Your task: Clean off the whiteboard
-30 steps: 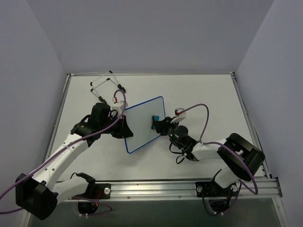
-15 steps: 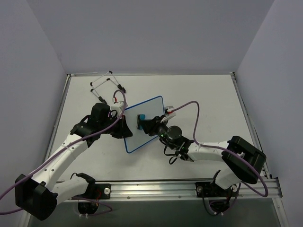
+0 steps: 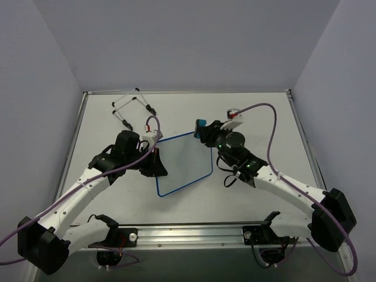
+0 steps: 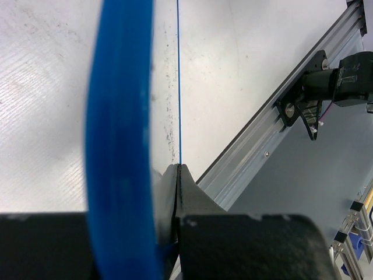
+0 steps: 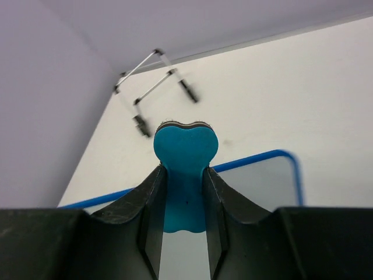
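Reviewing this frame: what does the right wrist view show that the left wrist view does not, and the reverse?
Right wrist only: the right end effector shut on the blue eraser, and the wire easel stand near the far wall. Left wrist only: the left end effector clamped on the whiteboard at its edge, plus the aluminium rail along the near side of the table. Both: the whiteboard's blue frame and the white table.
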